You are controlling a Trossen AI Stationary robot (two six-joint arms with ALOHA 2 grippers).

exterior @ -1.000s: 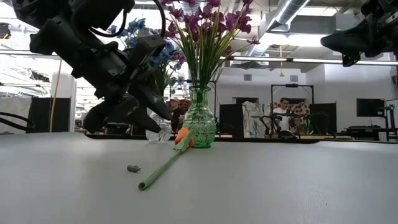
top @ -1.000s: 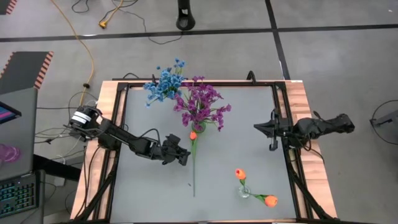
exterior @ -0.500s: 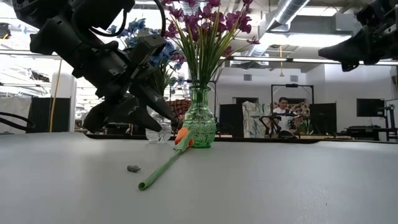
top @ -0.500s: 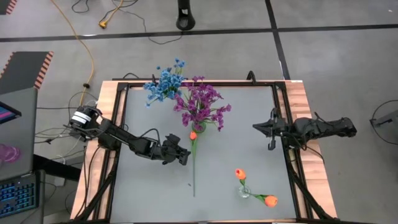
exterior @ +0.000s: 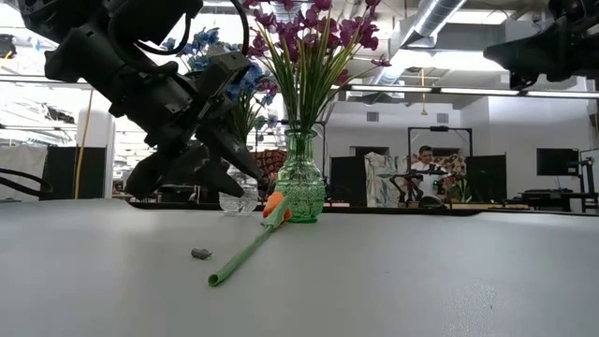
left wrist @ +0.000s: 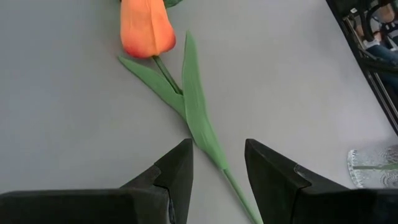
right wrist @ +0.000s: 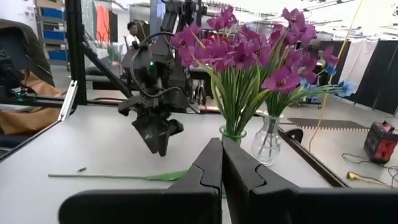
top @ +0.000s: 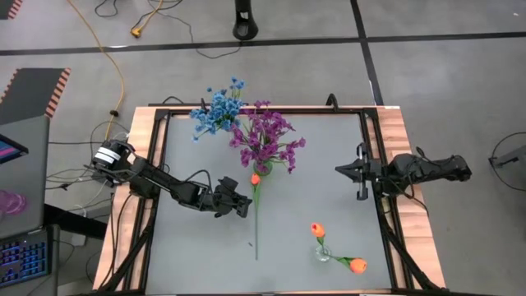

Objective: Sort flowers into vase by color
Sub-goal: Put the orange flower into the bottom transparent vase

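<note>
An orange tulip [top: 256,178] lies flat on the table, its green stem [left wrist: 205,134] running toward the near edge and its bud [exterior: 273,204] close to the green vase [exterior: 300,192] of purple flowers [top: 267,140]. My left gripper [left wrist: 217,168] hovers open, low over the stem, one finger on either side and touching nothing. Blue flowers [top: 218,111] stand in a clear vase [exterior: 239,201] at the far left. Two orange tulips [top: 317,229] stick by their stems in a small glass vase [top: 322,255] at the near right. My right gripper [top: 349,170] waits shut at the right edge.
A small dark scrap [exterior: 200,253] lies on the table left of the stem's cut end. A black frame [top: 374,197] and wooden border run round the grey table top. Open table surface lies between the lying tulip and the right edge.
My right gripper has rolled a little and its arm has swung slightly at the table's right edge, staying shut. My left gripper and the tulip have kept still.
</note>
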